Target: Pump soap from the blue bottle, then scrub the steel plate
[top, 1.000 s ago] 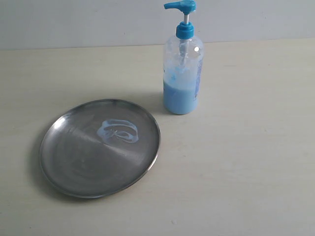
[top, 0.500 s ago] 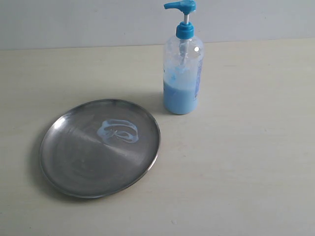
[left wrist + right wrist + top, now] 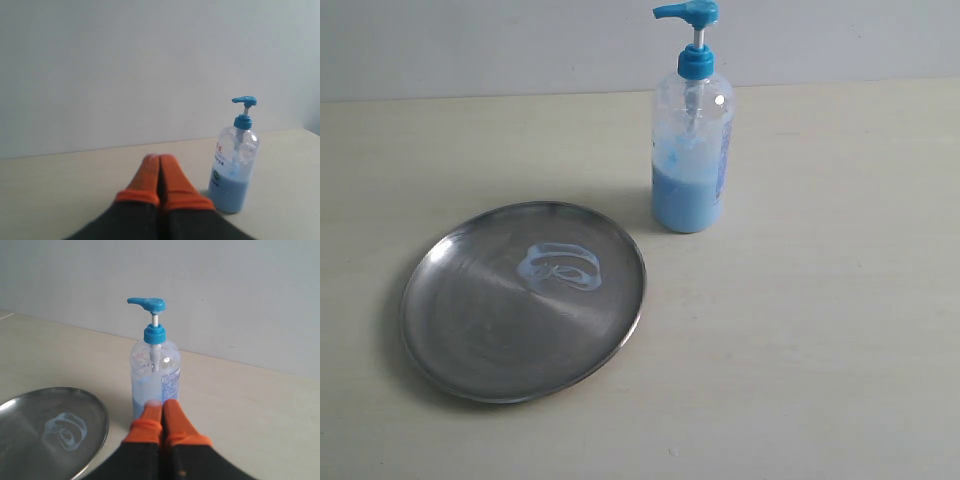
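The blue bottle (image 3: 691, 140) stands upright on the table, behind and to the right of the steel plate (image 3: 470, 345). A pale blue curl of soap (image 3: 560, 267) lies near the plate's middle. Neither arm shows in the exterior view. My left gripper (image 3: 159, 159) is shut with its orange tips pressed together and holds nothing; the blue bottle (image 3: 231, 170) stands off to one side of it. My right gripper (image 3: 162, 403) is shut too and empty, pointing at the blue bottle (image 3: 154, 375), with the steel plate (image 3: 95, 412) and its soap (image 3: 65, 430) beside it.
A pale wall (image 3: 520, 45) closes the far edge of the light wooden table (image 3: 820, 330). Nothing else stands on the table in these views.
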Controlling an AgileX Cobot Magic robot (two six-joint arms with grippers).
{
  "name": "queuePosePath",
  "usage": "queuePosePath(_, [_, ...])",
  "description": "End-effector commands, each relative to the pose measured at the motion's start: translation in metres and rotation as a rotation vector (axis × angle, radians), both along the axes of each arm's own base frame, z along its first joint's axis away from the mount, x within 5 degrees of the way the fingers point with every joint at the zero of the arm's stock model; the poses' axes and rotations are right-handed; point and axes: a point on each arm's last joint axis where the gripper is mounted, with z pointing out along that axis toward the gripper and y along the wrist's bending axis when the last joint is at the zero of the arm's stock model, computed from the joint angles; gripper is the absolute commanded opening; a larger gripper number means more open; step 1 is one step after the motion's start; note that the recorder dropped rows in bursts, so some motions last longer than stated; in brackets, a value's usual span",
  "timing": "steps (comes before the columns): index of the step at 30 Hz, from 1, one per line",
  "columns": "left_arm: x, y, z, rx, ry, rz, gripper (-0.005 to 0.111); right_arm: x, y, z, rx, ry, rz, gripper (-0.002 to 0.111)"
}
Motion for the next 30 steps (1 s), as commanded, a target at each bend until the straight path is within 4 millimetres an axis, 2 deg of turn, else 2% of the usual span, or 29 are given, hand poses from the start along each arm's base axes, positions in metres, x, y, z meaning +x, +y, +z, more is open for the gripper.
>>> queuePosePath(1, [0.004,0.000,-0.016,-0.020,-0.068,0.027,0.000,-0.001,0.000,0.000,0.005,-0.005,0.001,0.000])
queuePosePath(10, [0.011,0.001,-0.051,-0.034,-0.106,0.102,0.000,-0.001,0.000,0.000,0.005,-0.005,0.001,0.000])
queuePosePath(30, [0.019,0.005,-0.095,-0.060,0.037,0.202,0.000,-0.001,0.000,0.000,0.005,-0.005,0.001,0.000])
